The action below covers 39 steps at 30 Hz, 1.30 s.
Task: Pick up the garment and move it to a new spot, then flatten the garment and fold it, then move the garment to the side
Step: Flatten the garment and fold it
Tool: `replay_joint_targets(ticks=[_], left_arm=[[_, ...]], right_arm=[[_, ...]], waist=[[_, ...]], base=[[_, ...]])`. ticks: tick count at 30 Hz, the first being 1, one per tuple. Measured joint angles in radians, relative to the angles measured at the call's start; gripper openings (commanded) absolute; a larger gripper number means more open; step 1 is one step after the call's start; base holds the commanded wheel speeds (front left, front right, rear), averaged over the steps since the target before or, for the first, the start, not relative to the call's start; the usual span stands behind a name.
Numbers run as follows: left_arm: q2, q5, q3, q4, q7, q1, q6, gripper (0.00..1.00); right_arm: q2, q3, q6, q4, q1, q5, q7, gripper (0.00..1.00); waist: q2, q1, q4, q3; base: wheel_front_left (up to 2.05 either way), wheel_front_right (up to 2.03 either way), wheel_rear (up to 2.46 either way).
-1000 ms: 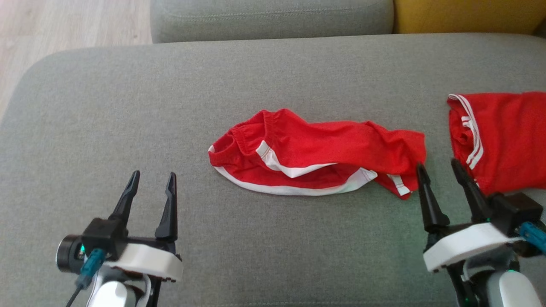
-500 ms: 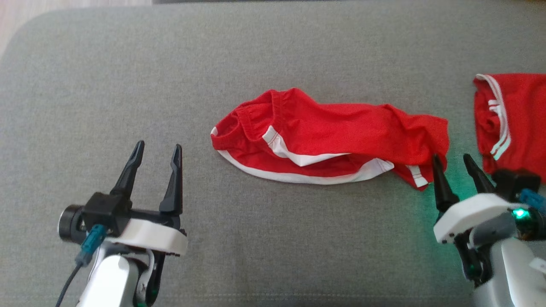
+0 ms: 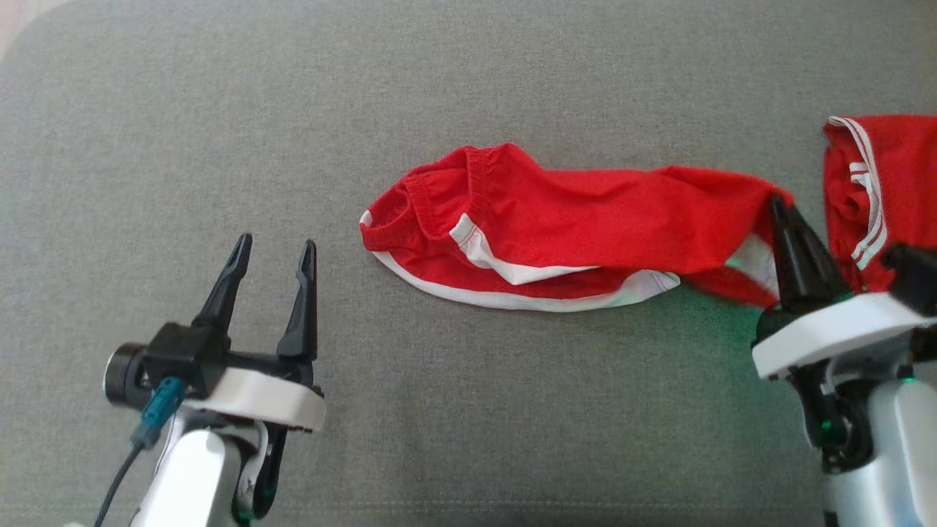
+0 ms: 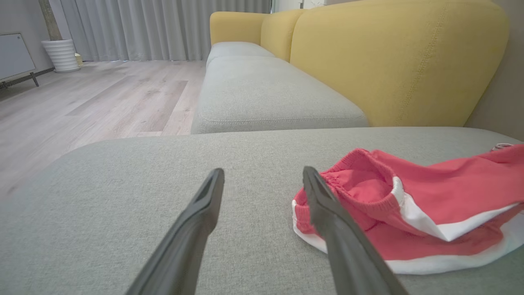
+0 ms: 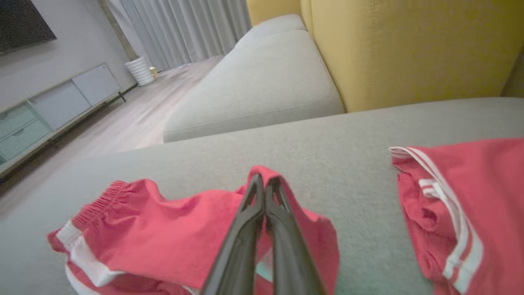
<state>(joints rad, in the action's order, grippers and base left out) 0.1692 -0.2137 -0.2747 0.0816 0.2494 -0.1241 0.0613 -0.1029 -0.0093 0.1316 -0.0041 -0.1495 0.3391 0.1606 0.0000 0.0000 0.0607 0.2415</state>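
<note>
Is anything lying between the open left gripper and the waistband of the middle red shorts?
No. Just bare grey cushion lies between the left gripper and the red shorts; nothing visible blocks the way.

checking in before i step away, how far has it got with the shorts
Done: nothing finished yet; the shorts lie crumpled on the cushion. In hand: the right gripper is shut on the shorts' right end, the first pick-up. The left gripper is open, clear of the cloth. Left: moving the shorts to a new spot, flattening, folding, setting aside.
</note>
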Motion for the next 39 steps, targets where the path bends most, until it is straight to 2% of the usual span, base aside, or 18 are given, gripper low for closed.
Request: replay_joint_targets(ticks=[5,10,15,21,22,23,24,31,39], left_arm=[[-0.011,0.004,0.000,-0.006,0.000,-0.022,-0.010,1.00],[-0.022,0.018,-0.004,-0.008,0.000,-0.053,-0.028,1.00],[-0.045,0.020,-0.006,-0.011,0.000,-0.083,-0.045,1.00],[-0.068,0.029,-0.005,-0.010,0.000,-0.116,-0.062,1.00],[-0.072,0.033,-0.004,-0.009,0.000,-0.117,-0.062,1.00],[-0.075,0.037,-0.004,-0.007,0.000,-0.116,-0.063,1.00],[-0.078,0.036,-0.003,-0.005,0.000,-0.116,-0.063,1.00],[-0.080,0.047,0.026,0.007,0.000,-0.108,-0.064,1.00],[-0.078,0.064,0.058,0.011,0.000,-0.062,-0.069,1.00]], right_arm=[[-0.013,0.006,0.000,-0.044,-0.033,0.037,0.042,0.00],[-0.033,-0.001,0.000,0.000,-0.186,0.074,0.065,0.00],[-0.049,-0.026,0.000,0.159,-0.323,0.094,0.073,0.00],[-0.069,-0.029,0.000,0.405,-0.414,0.095,0.052,0.00],[-0.070,-0.024,0.000,0.438,-0.423,0.093,0.039,0.13],[-0.071,-0.017,0.000,0.464,-0.428,0.092,0.021,0.45],[-0.071,-0.008,0.000,0.485,-0.434,0.092,0.006,1.00],[-0.094,0.071,0.000,0.497,-0.423,0.066,-0.118,1.00],[-0.093,0.071,0.000,0.270,-0.229,-0.059,-0.196,1.00]], waist=[[0.0000,0.0000,0.004,0.014],[0.0000,0.0000,0.027,0.038],[0.0000,0.0000,0.060,0.075],[0.0000,0.0000,0.102,0.118],[0.0000,0.0000,0.106,0.122],[0.0000,0.0001,0.110,0.125],[0.0000,0.0001,0.112,0.125],[0.0000,0.0001,0.085,0.094],[0.0000,0.0000,0.039,0.033]], base=[[0.00,0.00,0.00],[0.00,0.00,0.00],[0.00,0.00,0.00],[0.00,0.00,0.00],[0.00,0.00,0.00],[0.00,0.00,0.00],[0.00,0.00,0.00],[0.00,0.00,0.00],[0.00,0.00,0.00]])
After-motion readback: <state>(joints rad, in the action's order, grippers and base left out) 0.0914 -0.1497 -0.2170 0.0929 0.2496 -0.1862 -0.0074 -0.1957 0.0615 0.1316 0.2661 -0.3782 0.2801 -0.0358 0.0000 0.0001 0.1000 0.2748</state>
